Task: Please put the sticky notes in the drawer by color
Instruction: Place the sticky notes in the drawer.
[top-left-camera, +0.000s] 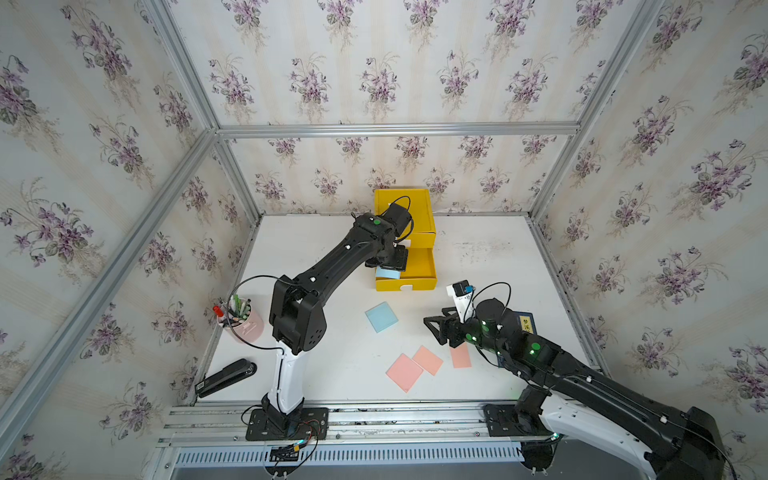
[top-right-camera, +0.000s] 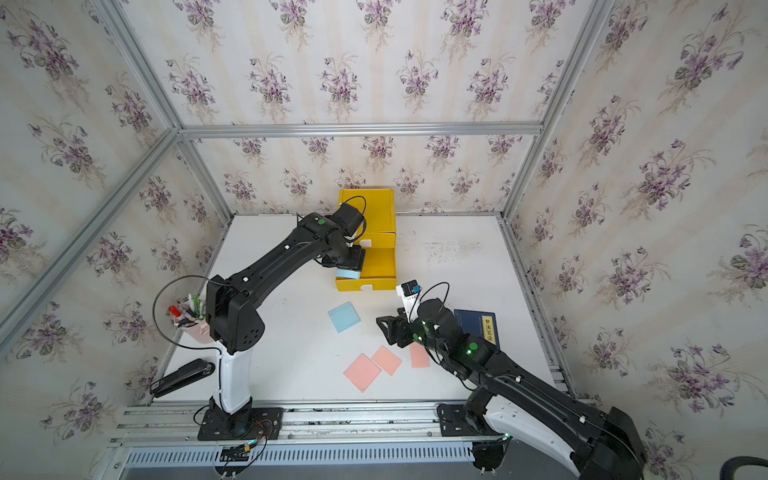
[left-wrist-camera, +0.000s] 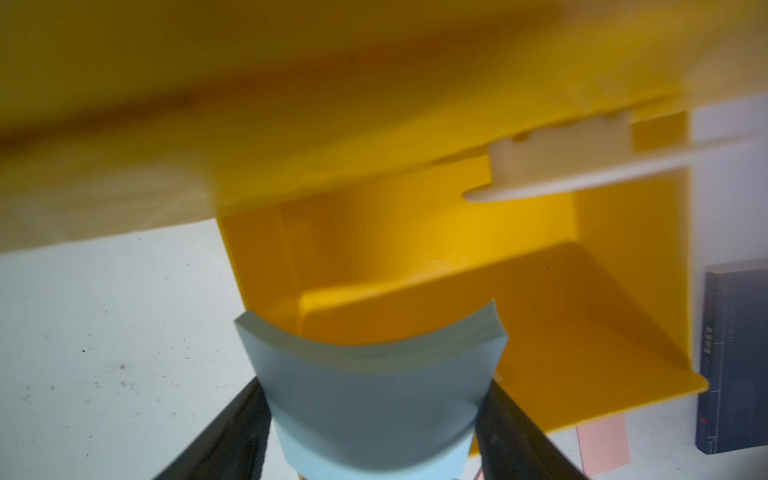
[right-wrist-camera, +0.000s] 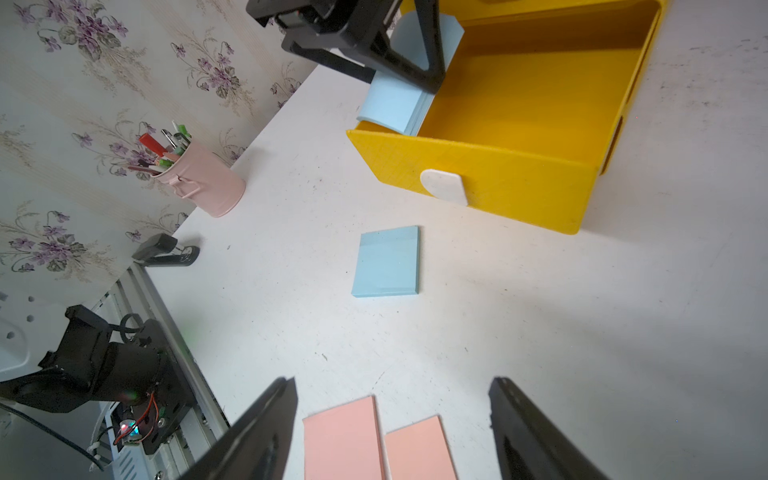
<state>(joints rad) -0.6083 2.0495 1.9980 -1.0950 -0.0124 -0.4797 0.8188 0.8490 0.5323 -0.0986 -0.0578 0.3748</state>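
Left pincer (left-wrist-camera: 374, 390) — clenched on a bowed light-blue sticky-note pad (right-wrist-camera: 395, 104), which sits astride the left wall at the front corner of the pulled-out bottom drawer (right-wrist-camera: 490, 174) — the drawer's hollow lies to the robot's right of the pad.

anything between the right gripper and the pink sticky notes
Nothing visible. The right gripper is open, and two pink sticky notes lie below, between its fingers. The left gripper, holding a blue sticky note, is away at the drawer.
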